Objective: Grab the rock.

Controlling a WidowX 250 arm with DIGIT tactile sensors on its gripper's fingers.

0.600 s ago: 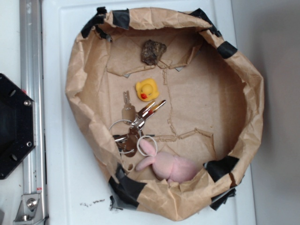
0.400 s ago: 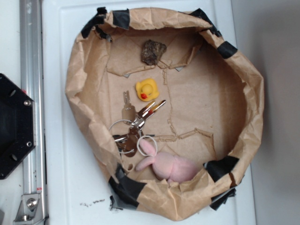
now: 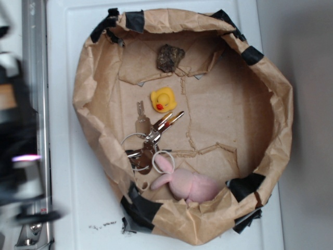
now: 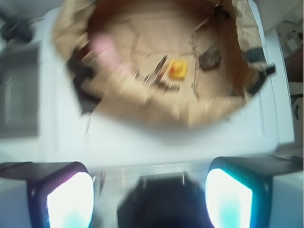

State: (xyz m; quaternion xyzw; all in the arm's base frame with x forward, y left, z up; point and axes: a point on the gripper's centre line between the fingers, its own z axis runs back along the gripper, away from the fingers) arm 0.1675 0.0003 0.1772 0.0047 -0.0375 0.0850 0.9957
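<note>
Fingers (image 4: 149,194) spread wide, nothing between them, hanging outside the paper bowl (image 3: 283,104). I judge the reach should go over its rim to the rock (image 3: 170,57) by the far wall, clear of the duck (image 3: 163,99).

We see a white surface (image 3: 78,208) carrying everything, smooth and pale, with a raised edge line running along its left side. Directly on it sits a round brown paper basin (image 3: 93,120), its crumpled walls patched with strips of black tape at several spots on the rim. Just below the basin's lower left corner, a scatter of small dark specks (image 3: 101,226) marks the bare white. To the left, a metal rail (image 3: 36,67) runs lengthwise beside the surface. In the wrist view the same white surface (image 4: 152,142) shows blurred beneath the basin (image 4: 213,107).
</note>
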